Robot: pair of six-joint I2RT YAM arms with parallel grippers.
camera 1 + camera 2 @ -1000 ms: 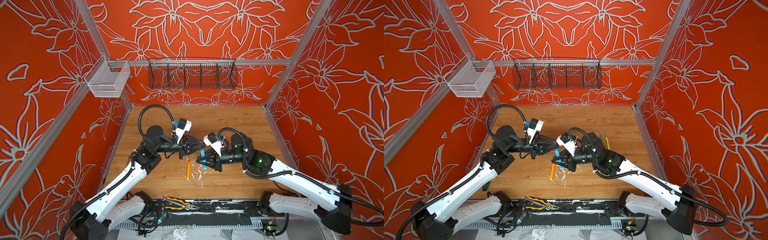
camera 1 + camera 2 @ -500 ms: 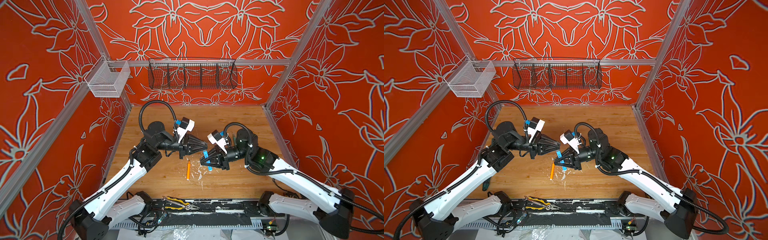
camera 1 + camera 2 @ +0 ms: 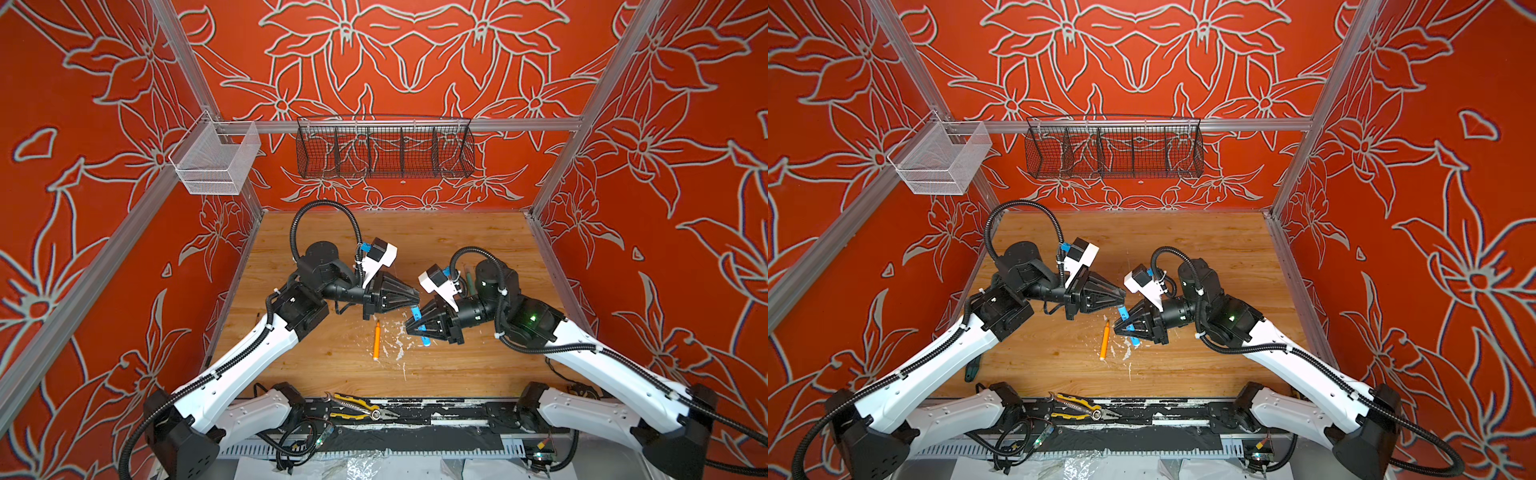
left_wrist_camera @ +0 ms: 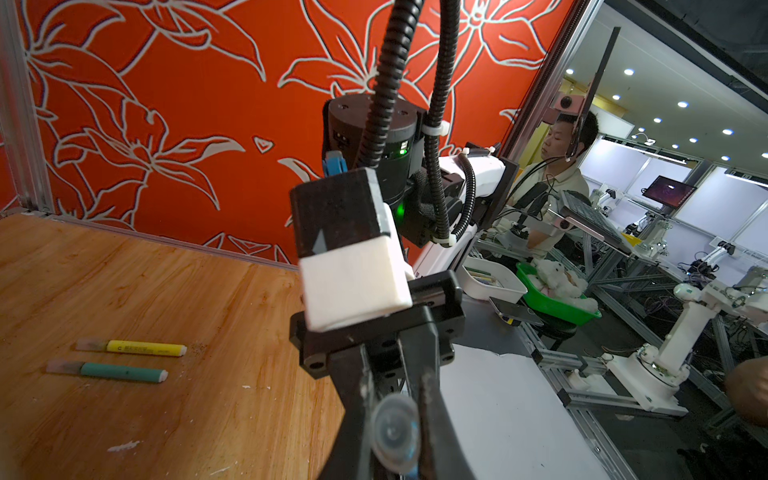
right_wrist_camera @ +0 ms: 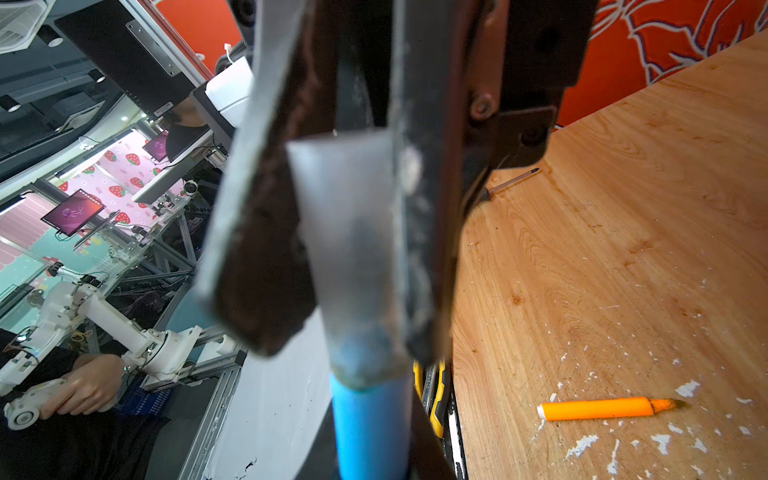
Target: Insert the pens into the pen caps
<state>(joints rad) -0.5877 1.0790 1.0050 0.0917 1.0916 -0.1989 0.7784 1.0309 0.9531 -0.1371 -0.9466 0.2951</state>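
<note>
My left gripper is shut on a clear pen cap, which faces the left wrist camera end-on. My right gripper is shut on the blue pen, held slanted above the table. In the right wrist view the cap sits over the blue pen's upper end, between the left gripper's fingers. An orange pen lies uncapped on the wood below the grippers. A yellow pen and a green pen lie side by side, each with a clear cap on one end.
White flecks litter the wood beside the orange pen. Yellow-and-black pliers lie on the front rail. A green-handled screwdriver lies under the left arm. A white mesh basket and a black wire basket hang on the walls.
Both grippers have drifted a little to the right and stayed tip to tip. The right gripper has turned, so more of the blue pen shows below it.
</note>
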